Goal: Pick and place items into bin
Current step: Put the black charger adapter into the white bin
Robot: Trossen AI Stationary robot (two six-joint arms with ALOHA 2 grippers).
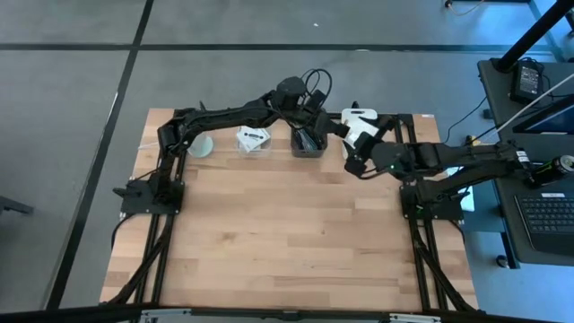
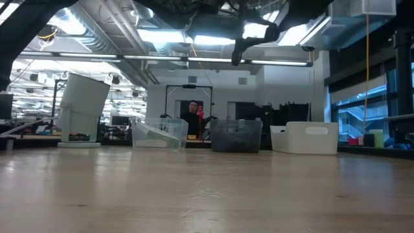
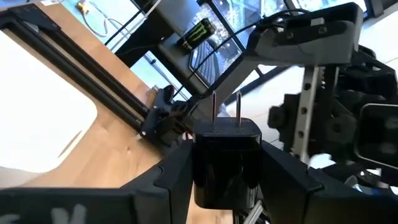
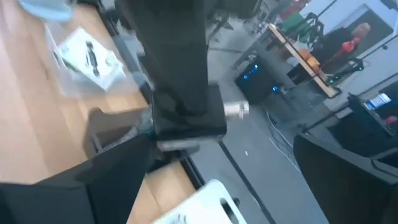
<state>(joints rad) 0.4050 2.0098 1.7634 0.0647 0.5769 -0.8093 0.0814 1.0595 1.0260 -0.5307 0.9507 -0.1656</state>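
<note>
1. While your left gripper (image 3: 227,180) hangs up over the back edge of the table, its fingers are clamped on a black plug adapter (image 3: 225,158), two metal prongs pointing away from the wrist.
2. From above, that gripper sits over the dark grey bin (image 1: 308,142), which has black cables in it.
3. Your right gripper (image 1: 352,164) is just beside that bin, in front of the white bin (image 1: 360,121). Its wrist camera is blurry, but the fingers are spread wide open.
4. A clear bin (image 1: 254,140) with white printed packets in it sits on the other side of the dark grey bin, and a whitish cup (image 1: 201,144) lies further along toward the left arm's base.
5. In the low view all three bins line up at the far edge of the wooden table (image 2: 207,194), and a person (image 2: 191,116) stands in the room behind them.
</note>
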